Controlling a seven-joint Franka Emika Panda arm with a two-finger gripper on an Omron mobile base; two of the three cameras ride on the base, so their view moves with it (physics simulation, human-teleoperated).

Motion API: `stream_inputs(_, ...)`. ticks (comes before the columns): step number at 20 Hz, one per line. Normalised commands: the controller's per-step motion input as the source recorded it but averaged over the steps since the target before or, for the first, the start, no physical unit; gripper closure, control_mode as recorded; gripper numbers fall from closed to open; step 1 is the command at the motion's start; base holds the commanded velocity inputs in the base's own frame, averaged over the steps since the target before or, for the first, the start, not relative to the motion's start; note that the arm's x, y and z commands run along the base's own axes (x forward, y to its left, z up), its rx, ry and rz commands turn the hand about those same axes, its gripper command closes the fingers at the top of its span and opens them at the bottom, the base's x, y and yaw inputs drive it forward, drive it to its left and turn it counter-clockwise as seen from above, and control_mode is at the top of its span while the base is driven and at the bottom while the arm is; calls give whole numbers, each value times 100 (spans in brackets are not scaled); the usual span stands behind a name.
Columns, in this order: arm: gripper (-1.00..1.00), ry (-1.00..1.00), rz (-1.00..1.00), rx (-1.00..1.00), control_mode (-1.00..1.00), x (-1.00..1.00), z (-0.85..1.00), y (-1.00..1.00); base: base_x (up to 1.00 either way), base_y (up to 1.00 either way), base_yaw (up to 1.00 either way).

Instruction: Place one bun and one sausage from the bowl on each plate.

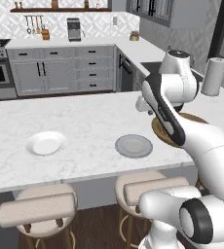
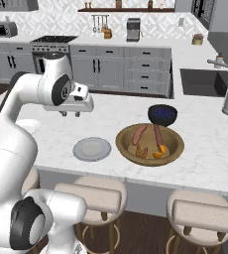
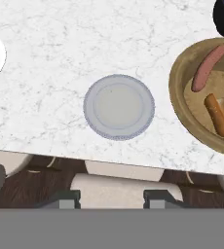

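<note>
**Off to the gripper's right: the bowl and its food, both plates bare**

Beside the grey plate (image 2: 91, 149), on its right in the right base view, sits the wooden bowl (image 2: 171, 153), near the counter's front edge. Two sausages (image 2: 157, 134) lie in its far half, their long axes running roughly front to back, the left one (image 2: 139, 134) slanted toward the plate. Two orange-brown buns (image 2: 141, 151) lie in the near half, one left of centre and one (image 2: 159, 153) further right. A dark blue bowl (image 2: 162, 114) stands just behind the wooden one.

The grey plate holds nothing, and the white plate (image 1: 45, 143), well apart from it at the far left of the counter (image 1: 84, 121), is also bare, so I judge the task not yet begun.

The gripper (image 2: 70, 114) hangs above the counter behind and to the left of the grey plate, pointing down. In the hand view the grey plate lies almost dead centre, with the wooden bowl cut off at the right edge. The finger tips (image 3: 65, 199) stand apart with nothing between them; the gap looks moderate, neither pinched nor spread wide.

So the first pick calls for a move to the right, past the grey plate. The slanted sausage lies nearest; the fingers would likely need to close across its narrow width, not along its length.
</note>
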Motion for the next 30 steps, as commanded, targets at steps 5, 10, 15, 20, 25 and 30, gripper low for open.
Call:
stream_inputs(5,-100,0,-6,0,-100,0,-36,-43,0,0,0)
stream_inputs(10,-100,0,-20,3,-100,23,-39,-98,0,0,0)
stream_inputs(15,-100,0,-20,4,-100,68,-31,-66,0,0,0)
stream_inputs(20,-100,0,-14,0,-100,71,-36,-56,0,0,0)
stream_inputs(25,-100,-1,0,0,-100,76,-59,-22,0,0,0)
stream_inputs(30,-100,-6,0,4,-100,58,-50,-29,0,0,0)
